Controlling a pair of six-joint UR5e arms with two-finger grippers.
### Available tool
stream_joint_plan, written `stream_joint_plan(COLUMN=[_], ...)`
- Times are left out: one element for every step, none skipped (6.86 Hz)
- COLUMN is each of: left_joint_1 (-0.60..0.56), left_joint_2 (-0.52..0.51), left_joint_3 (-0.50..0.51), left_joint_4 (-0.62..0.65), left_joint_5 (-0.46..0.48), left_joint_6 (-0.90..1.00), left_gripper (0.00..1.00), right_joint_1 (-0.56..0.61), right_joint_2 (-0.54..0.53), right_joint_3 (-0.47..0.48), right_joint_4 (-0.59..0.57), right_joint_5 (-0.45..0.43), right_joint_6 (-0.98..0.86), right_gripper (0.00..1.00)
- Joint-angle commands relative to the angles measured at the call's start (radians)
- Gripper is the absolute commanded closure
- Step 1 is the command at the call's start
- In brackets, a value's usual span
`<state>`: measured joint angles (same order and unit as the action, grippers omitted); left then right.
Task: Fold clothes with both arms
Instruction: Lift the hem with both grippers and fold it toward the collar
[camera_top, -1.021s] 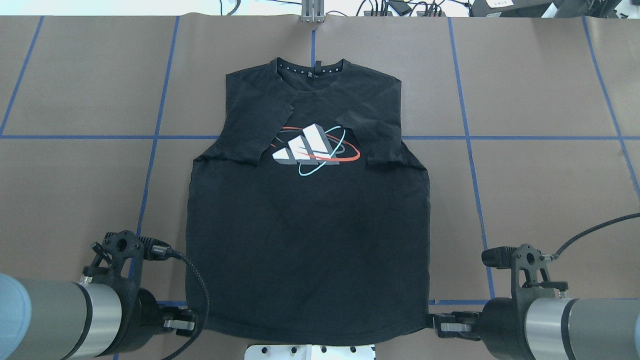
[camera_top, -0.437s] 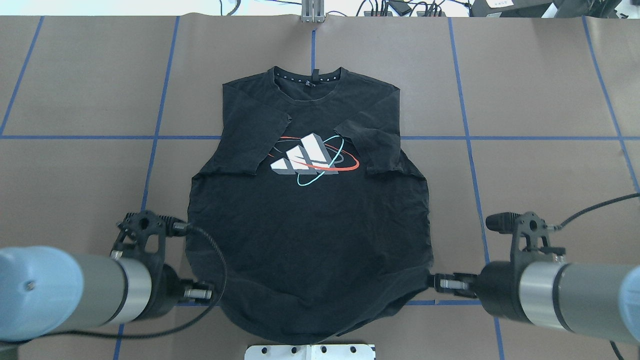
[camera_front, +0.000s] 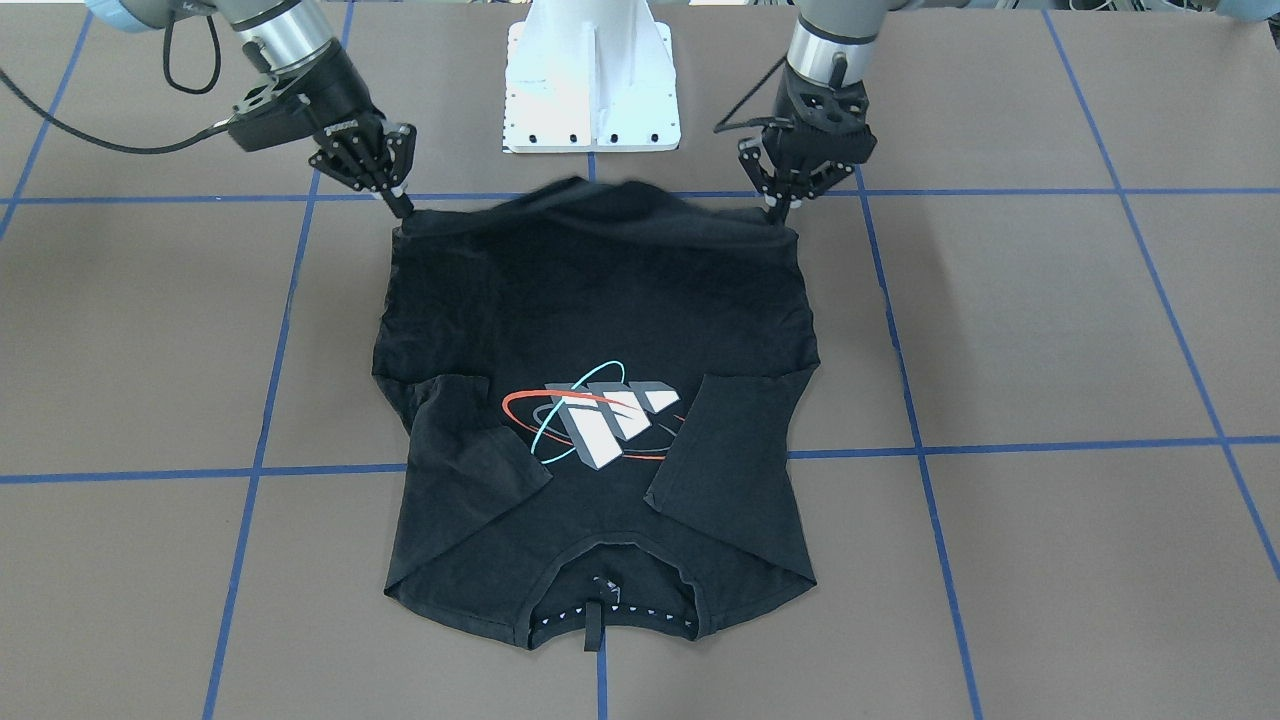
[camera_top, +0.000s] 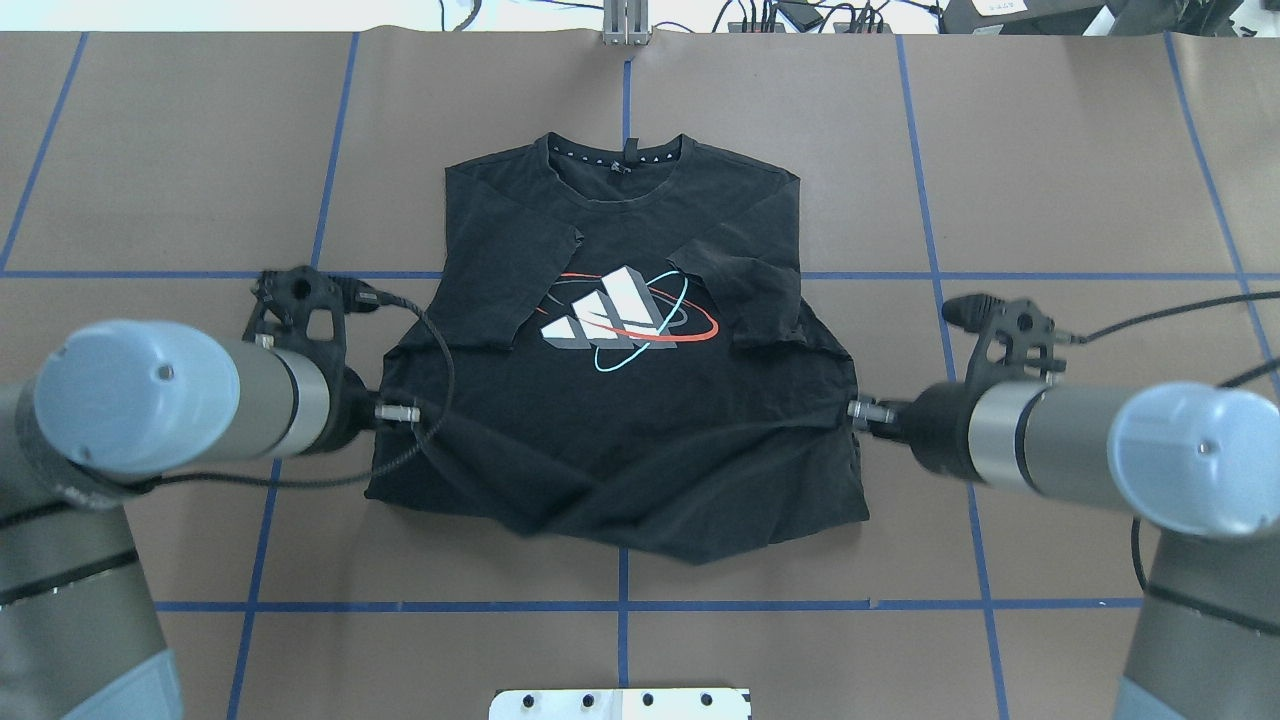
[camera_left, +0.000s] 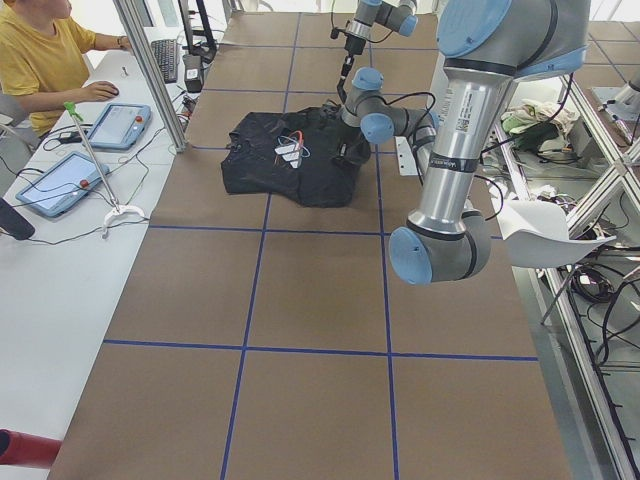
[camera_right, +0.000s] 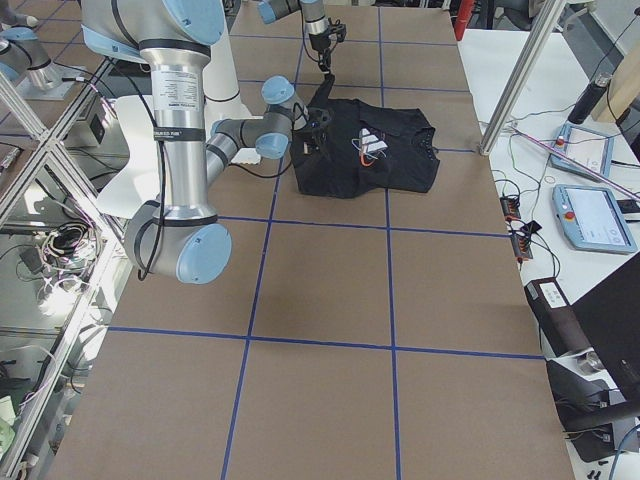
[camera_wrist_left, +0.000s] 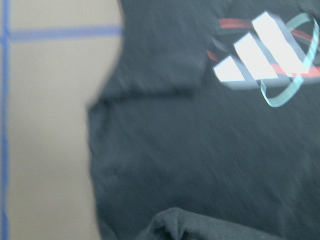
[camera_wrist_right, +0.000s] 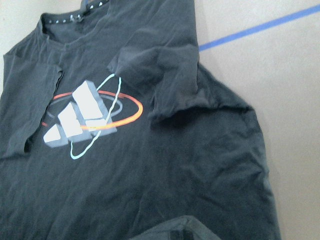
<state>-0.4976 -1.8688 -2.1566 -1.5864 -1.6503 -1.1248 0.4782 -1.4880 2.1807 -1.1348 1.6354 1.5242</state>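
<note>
The black T-shirt (camera_top: 620, 440) lies print side up with its collar at the far edge and both sleeves folded in beside the logo (camera_top: 625, 310). My left gripper (camera_top: 412, 413) is shut on the hem's left corner. My right gripper (camera_top: 856, 408) is shut on the hem's right corner. Both corners hang above the shirt's middle, and the hem sags between them over the lower body. In the front-facing view the left gripper (camera_front: 779, 208) and the right gripper (camera_front: 401, 208) pinch the raised edge of the T-shirt (camera_front: 600, 300). Both wrist views look down on the logo (camera_wrist_right: 85, 120), with the lifted hem (camera_wrist_left: 200, 225) along the bottom.
The white pedestal base (camera_front: 592, 75) stands just behind the shirt's near side. Blue tape lines (camera_top: 625, 606) grid the brown table. A metal post (camera_top: 625, 20) stands at the far edge. A person (camera_left: 40, 60) sits at a side desk with tablets (camera_left: 120, 125).
Both grippers have lifted the hem corners and carried them away from the base toward the collar. The shirt's lower part now doubles over itself.
</note>
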Motion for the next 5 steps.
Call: stream_joint_plan(left_joint_1=[-0.106,-0.142,-0.174,-0.206,-0.24], left_joint_2=[-0.042,-0.071,-0.128,-0.156,-0.158], left_joint_3=[0.041,0.073,0.145,0.196,0.24], left_joint_4=[-0.001,-0.003,-0.004,-0.027,-0.071], left_joint_5=[0.041,0.043,0.044,0.044,0.044], left_joint_6=[0.095,0.102,0.102,0.12,0.155], left_gripper=[1.0,1.0,1.0,1.0,1.0], right_joint_1=[0.155,0.207,0.247,0.27,0.293], right_joint_2=[0.124,0.141,0.165,0.226,0.276], right_joint_3=[-0.062,-0.088,-0.108,-0.183,-0.247], right_joint_4=[-0.103,-0.106,-0.108,-0.106,-0.106], right_joint_5=[0.053,0.06,0.075,0.083,0.083], right_joint_6=[-0.012,-0.018,-0.035,-0.036,-0.038], right_gripper=[1.0,1.0,1.0,1.0,1.0])
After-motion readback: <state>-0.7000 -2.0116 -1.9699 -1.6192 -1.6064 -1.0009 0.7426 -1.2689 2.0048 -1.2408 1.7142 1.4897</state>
